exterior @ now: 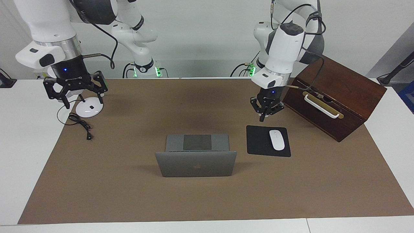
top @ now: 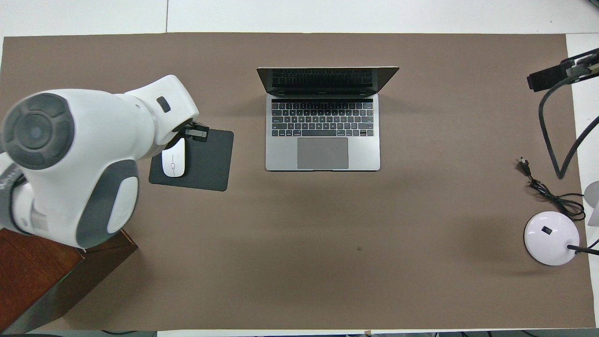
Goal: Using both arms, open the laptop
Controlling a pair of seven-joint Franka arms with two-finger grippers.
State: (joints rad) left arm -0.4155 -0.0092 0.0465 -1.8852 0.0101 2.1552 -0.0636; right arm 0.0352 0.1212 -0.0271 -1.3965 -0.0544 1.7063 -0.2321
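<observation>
**Apparently done, with hazards at both ends**

Broadly, we judge the job finished, so the risks lie in the clutter around the arms. On the surface (exterior: 19,145), in the middle of the brown mat (exterior: 129,200), the laptop (exterior: 195,163) stands open, its lid upright and its keyboard facing the robots, with neither arm touching it.

The left arm (exterior: 284,45) is bent close to the wooden box (exterior: 339,84). A careless swing could knock its elbow or cable against the box. The right arm (exterior: 48,19) leans over the other end of the surface.

The left claw (exterior: 262,116) is clenched on nothing, its tips meeting, and hangs over the pad (exterior: 258,142). A straight drop could hit the mouse (exterior: 277,139) or shove the pad into the laptop.

The right claw (exterior: 83,101) is released, its fingers wide apart, high over the mat's far right part. If it sinks toward the lamp, it could tip the base or snag the cord (exterior: 81,124).
</observation>
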